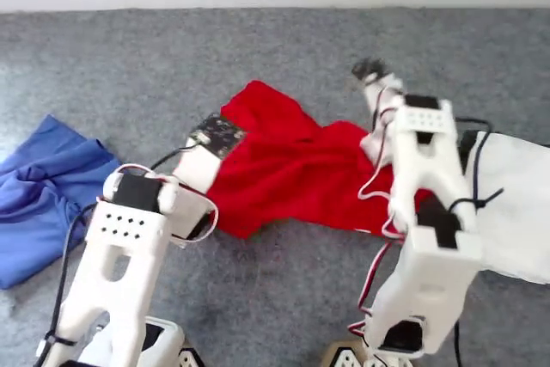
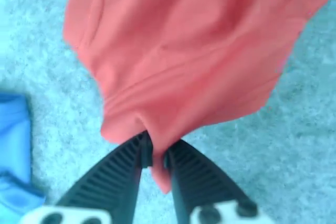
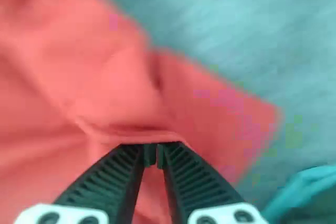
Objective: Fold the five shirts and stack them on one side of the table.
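A red shirt [image 1: 292, 165] lies crumpled in the middle of the grey table [image 1: 284, 49]. My left gripper [image 2: 156, 156] is shut on a fold at the red shirt's [image 2: 178, 51] edge, on the side toward the blue shirt. The left arm [image 1: 129, 221] comes in from the near left. My right gripper [image 3: 157, 156] is shut on a bunched fold of the red shirt [image 3: 79, 77] at its opposite side. The right arm [image 1: 425, 169] stands over that end.
A blue shirt [image 1: 47, 191] lies rumpled at the left edge, with its corner [image 2: 13, 150] close to my left gripper. A white shirt [image 1: 516, 195] lies at the right, partly under the right arm. Bare table runs along the far side.
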You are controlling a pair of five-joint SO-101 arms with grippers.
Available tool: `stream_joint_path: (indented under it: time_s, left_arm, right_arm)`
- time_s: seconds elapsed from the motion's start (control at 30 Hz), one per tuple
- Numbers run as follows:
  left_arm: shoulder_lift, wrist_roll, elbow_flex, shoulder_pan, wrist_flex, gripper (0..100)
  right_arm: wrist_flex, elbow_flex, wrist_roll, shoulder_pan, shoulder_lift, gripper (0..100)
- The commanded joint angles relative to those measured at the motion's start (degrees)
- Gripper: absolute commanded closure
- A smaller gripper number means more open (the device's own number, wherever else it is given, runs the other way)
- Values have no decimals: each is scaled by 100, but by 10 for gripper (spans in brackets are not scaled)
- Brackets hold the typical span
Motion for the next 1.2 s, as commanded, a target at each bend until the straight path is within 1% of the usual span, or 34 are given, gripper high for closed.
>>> stream_joint_path:
  time_s: [0.0,0.1,0.2,0.37,0.47,0.63,0.77,0.87,0.97,1.03,1.1,1.17]
  left_arm:
    - [-176,18,-66,-598,79,987]
    - [-185,-255,-92,-853,149,987]
    - [-185,-387,-84,-905,149,987]
    - [-185,-387,-101,-888,149,987]
    - [-185,-387,-101,-905,132,987]
    - [-158,-378,-101,-905,97,987]
    - [-158,-378,-92,-905,62,987]
    - [-158,-378,-75,-905,79,986]
    - [-158,-378,-57,-905,97,986]
    - [-158,-378,-66,-905,79,986]
    - [-149,-378,-84,-905,70,986]
    - [-149,-396,-84,-905,70,986]
  right_arm:
    - [207,-1785,88,189,356,990]
    - [1130,-2796,70,154,593,990]
    - [2000,-3305,70,22,646,990]
    - [3565,-3622,70,-207,646,990]
    - [4259,-3613,70,-330,664,990]
    - [4286,-2971,79,-365,330,989]
    - [4286,-1767,105,-585,-400,987]
    - [4268,-651,132,-716,-1112,927]
    - [4259,246,545,-734,-1710,845]
    - [4251,782,985,-725,-2053,794]
    - [4057,1301,1398,-629,-2316,770]
    - [3635,1802,1697,-523,-2527,768]
